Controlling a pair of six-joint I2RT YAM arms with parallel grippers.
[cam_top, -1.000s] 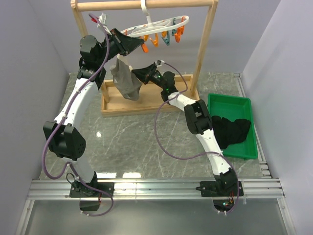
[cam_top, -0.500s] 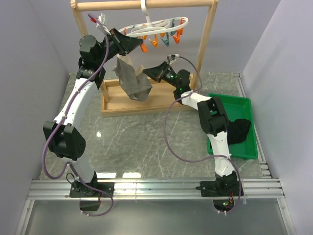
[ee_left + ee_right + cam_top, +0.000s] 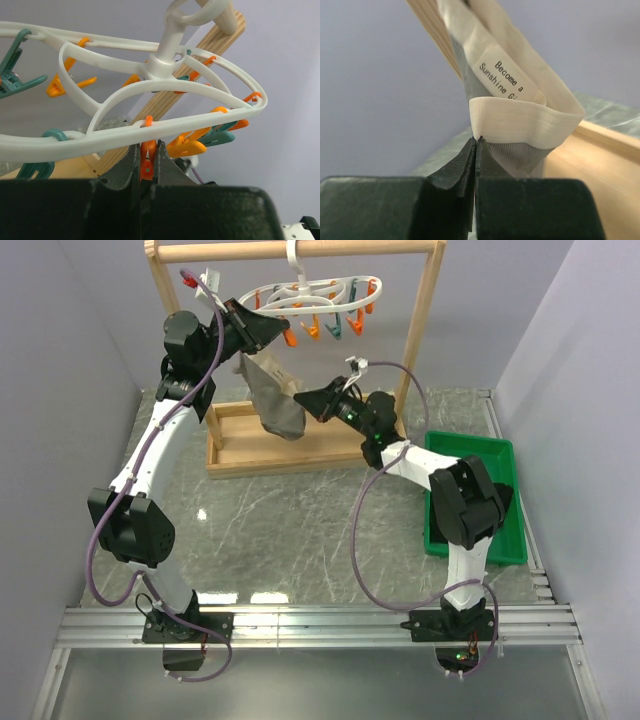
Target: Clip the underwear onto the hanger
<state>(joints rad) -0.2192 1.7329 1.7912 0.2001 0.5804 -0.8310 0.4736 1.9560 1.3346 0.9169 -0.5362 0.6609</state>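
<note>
Glossy white plastic hanger (image 3: 160, 64), ribbed cloth underwear (image 3: 520, 120), matt wooden rack (image 3: 230, 251).

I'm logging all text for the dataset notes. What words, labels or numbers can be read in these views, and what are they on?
"Become a": printed inside the waistband of the underwear, right wrist view.
"Sunshine Gi": the line below it on the same waistband; the rest is hidden by the fold.
On the hanger and pins: no text seen.
Top view: nothing readable.
</note>
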